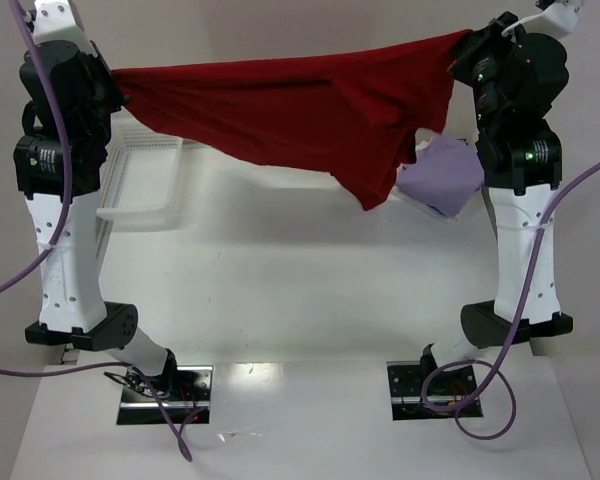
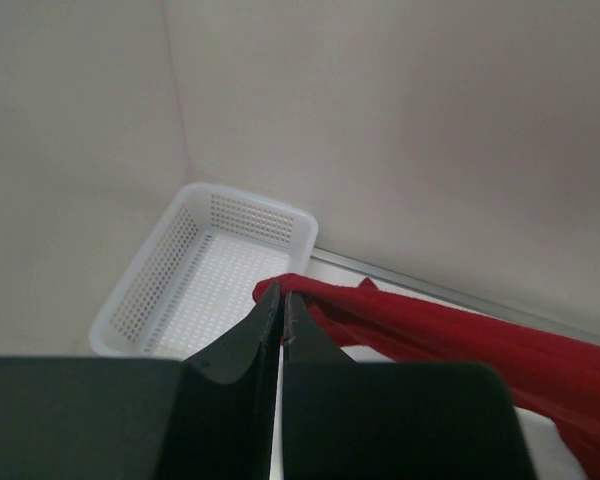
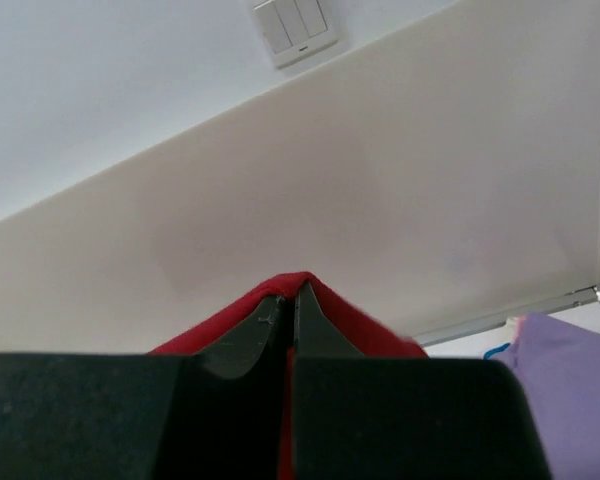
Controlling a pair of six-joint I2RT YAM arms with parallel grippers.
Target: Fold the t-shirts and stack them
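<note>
A dark red t-shirt [image 1: 290, 110] hangs stretched in the air between both arms, sagging to a point at its lower right. My left gripper [image 1: 123, 90] is shut on its left corner; in the left wrist view the red cloth [image 2: 430, 335] runs off to the right from my shut left gripper [image 2: 281, 305]. On the shirt's right corner my right gripper [image 1: 467, 45] is shut, and red cloth [image 3: 355, 320] drapes over my right gripper [image 3: 292, 297]. A folded lavender t-shirt [image 1: 442, 175] lies on the table at the right, with a blue edge under it.
A white plastic mesh basket [image 1: 145, 180] stands at the back left of the table, partly behind the left arm, and shows in the left wrist view as the basket [image 2: 205, 280]. A light switch [image 3: 294, 27] is on the wall.
</note>
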